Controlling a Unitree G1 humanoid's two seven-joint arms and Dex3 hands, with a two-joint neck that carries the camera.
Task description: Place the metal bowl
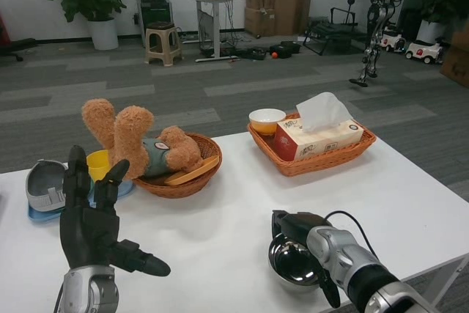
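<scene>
Metal bowl (293, 263): near front edge of white table (220, 232), gripped at rim by right hand (302, 243). Probably light, stiff, polished and slippery; rim the surest hold. Left hand (91, 214) raised, spread, empty.

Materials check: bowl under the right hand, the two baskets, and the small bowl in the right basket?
Metal bowl, gripped by the right hand: polished steel by the look, with mirror-like reflections inside.
Round basket and rectangular basket: woven wicker or rattan, orange-brown, weave ribs visible; could be plastic imitation.
Small bowl: glossy, white inside and yellow outside; ceramic or melamine, cannot tell which.
</scene>
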